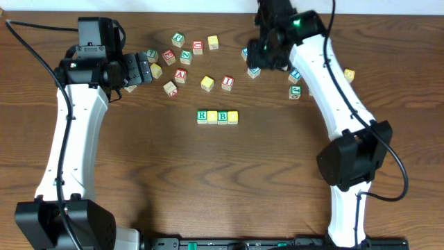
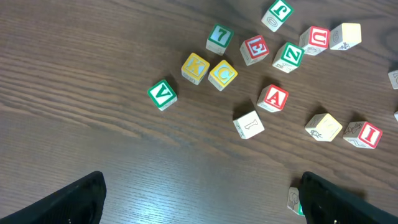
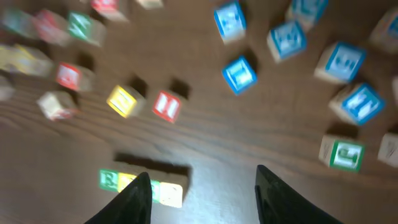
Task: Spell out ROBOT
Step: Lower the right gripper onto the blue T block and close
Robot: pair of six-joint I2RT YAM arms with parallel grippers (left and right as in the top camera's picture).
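At table centre, four cubes sit in a touching row. Left to right in the overhead view they are the R cube (image 1: 202, 117), first yellow cube (image 1: 212, 117), B cube (image 1: 223, 117) and second yellow cube (image 1: 233, 117). The row ends on the second yellow cube.

The right gripper (image 1: 262, 61) is at the far right part of the table (image 1: 277, 173), over a loose group of blue-lettered cubes (image 3: 239, 74). Its jaws are apart, with nothing between the fingers (image 3: 280, 199). The right wrist view is motion-blurred, so I cannot tell which blue cube carries the T. That view shows the row low in frame, with one fingertip overlapping it. In the overhead view the gripper is well apart from the row.

The left gripper (image 2: 200, 186) is on the far left side, jaws spread wide, bare wood between them, holding nothing. Scattered cubes lie ahead of it:
- a green V cube (image 2: 161, 94)
- a yellow K cube (image 2: 194, 67) just beside a yellow C cube (image 2: 222, 74)
- a red A cube (image 2: 272, 98)

None of them touch its fingers.
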